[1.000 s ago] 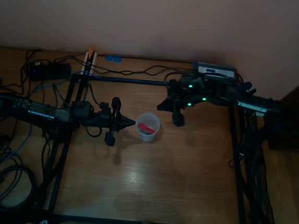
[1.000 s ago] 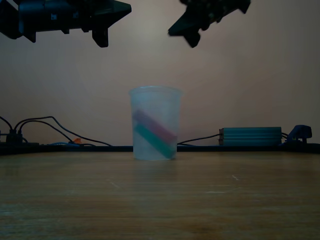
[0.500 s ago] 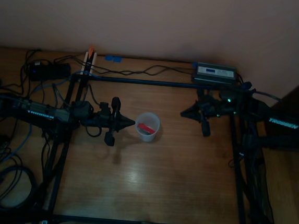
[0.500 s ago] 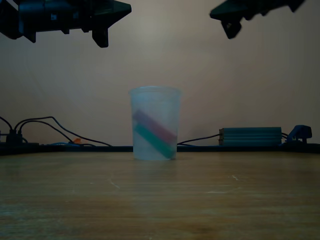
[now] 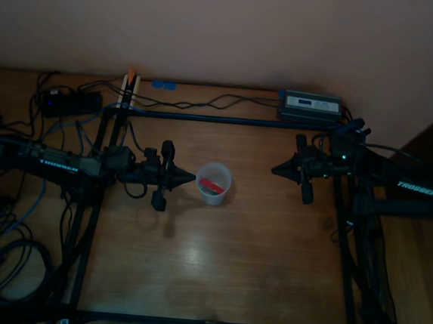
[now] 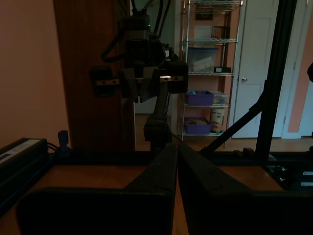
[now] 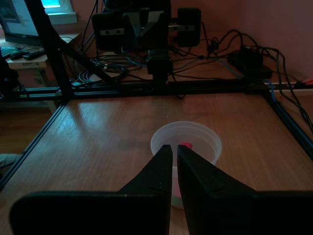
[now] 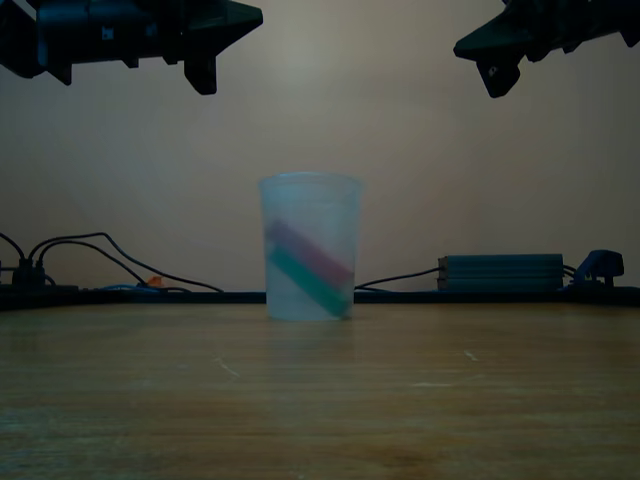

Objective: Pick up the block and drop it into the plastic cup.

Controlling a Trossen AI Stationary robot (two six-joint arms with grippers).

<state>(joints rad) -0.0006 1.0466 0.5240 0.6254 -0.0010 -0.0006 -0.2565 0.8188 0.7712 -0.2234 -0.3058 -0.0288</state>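
Inside, plastic cup (image 8: 311,246) holding red block (image 8: 310,251) atop green block (image 8: 305,281), both claws together, empty.

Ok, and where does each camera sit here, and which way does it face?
Top: overhead, looking down on the table; both arms show, left gripper by the cup, right gripper apart from it.
Exterior: low at the table's edge, facing the wall; cup in the middle, both gripper tips above.
Left wrist: on the left arm, looking across at the right arm; its own shut gripper shows.
Right wrist: on the right arm, facing the cup and left arm; its own shut gripper shows.
Shared: top, exterior and right wrist all show the cup holding the red block.
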